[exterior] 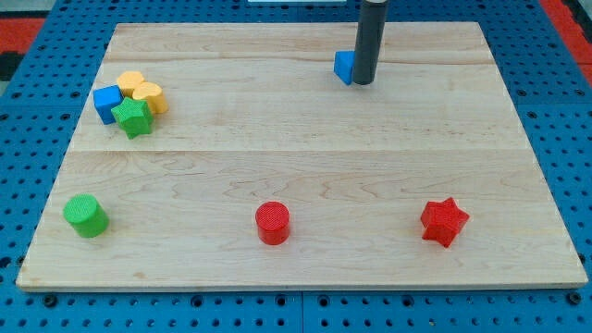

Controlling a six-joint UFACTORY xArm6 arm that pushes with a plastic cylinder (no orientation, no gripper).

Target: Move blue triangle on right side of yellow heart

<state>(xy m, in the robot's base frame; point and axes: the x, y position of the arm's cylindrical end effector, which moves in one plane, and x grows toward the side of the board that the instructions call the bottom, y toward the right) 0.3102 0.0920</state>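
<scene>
The blue triangle [345, 67] lies near the view's top, right of centre, partly hidden behind my rod. My tip [363, 81] rests against the triangle's right side. The yellow heart [147, 94] lies far off at the view's upper left, in a tight cluster with other blocks.
Beside the yellow heart are a yellow block [130, 82], a blue cube [108, 103] and a green star [133, 117]. A green cylinder [86, 215] sits at the lower left, a red cylinder [273, 223] at the bottom centre, a red star [443, 222] at the lower right. The wooden board [305, 157] ends at blue pegboard.
</scene>
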